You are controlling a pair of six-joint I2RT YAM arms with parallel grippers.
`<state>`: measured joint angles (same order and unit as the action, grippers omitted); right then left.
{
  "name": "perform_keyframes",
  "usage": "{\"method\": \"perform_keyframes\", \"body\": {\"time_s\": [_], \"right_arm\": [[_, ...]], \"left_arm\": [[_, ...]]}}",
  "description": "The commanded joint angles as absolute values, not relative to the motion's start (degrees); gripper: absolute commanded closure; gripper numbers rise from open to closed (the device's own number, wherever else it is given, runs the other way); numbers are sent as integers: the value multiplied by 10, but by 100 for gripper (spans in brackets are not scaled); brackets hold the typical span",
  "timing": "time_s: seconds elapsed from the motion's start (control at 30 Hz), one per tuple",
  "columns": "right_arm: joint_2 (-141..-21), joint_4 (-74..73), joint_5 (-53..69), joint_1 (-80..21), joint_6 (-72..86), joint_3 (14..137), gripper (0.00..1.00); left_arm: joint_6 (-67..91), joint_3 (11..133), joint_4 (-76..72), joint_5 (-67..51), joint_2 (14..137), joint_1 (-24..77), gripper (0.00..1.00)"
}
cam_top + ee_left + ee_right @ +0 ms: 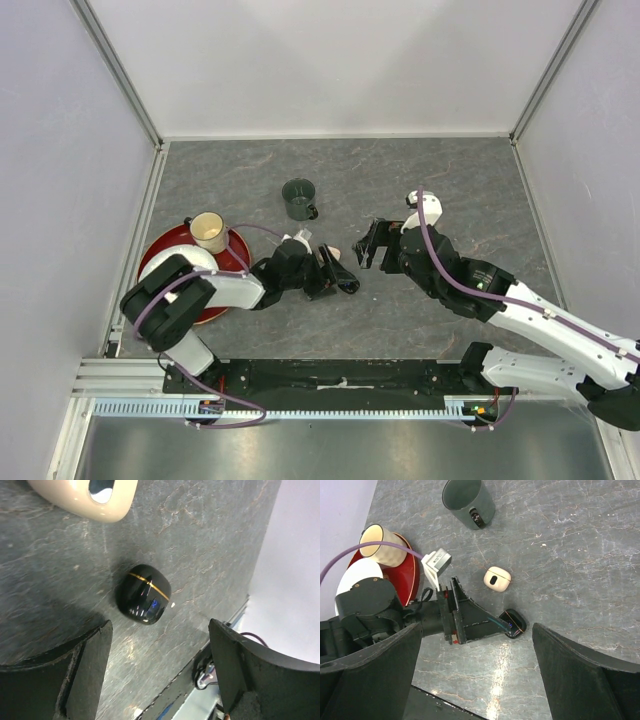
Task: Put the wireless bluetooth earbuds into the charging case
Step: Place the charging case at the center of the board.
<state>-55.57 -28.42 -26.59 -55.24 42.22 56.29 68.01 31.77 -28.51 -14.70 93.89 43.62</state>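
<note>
L gripper [160, 630] wide open; black charging case [143, 594] lies on the grey table [450, 180] just past the fingertips, lined up w/ the gap, not touching either finger in the L wrist view; case shut, thin gold line across the lid, small blue glint on its front; nothing held. R gripper [370, 245] spread wide too, nothing betw. the fingers; in the top view it sits at approx 2 o'clock of the L gripper, near it but apart.

Cream charging case [497, 577] also shut, on the table at approx 11 o'clock of the black case in the R wrist view, near but w/ a gap; dark oval mark on its face. Earbuds themselves can't be made out in any view.

Dark green mug [298, 198] upright at approx 11 o'clock of the L gripper in the top view, well apart, handle toward the arms. Cream cup [209, 231] stands on the far rim of the red plate [155, 255], at approx 9 o'clock of the L gripper; L arm reaches across the plate's near side.
</note>
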Motion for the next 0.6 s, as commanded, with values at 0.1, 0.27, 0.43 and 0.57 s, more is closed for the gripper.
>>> {"method": "perform_keyframes", "body": {"time_s": [0.1, 0.27, 0.43, 0.57], "right_arm": [[-570, -287, -289, -543, 414, 571, 2], [-611, -292, -288, -520, 405, 595, 2], [-635, -294, -240, -438, 396, 590, 2], [-650, -283, -132, -310, 375, 550, 2]], "left_arm": [[546, 326, -116, -24, 798, 445, 14], [477, 344, 29, 94, 658, 446, 12], [342, 394, 130, 181, 574, 446, 4], [266, 437, 181, 192, 530, 446, 3]]}}
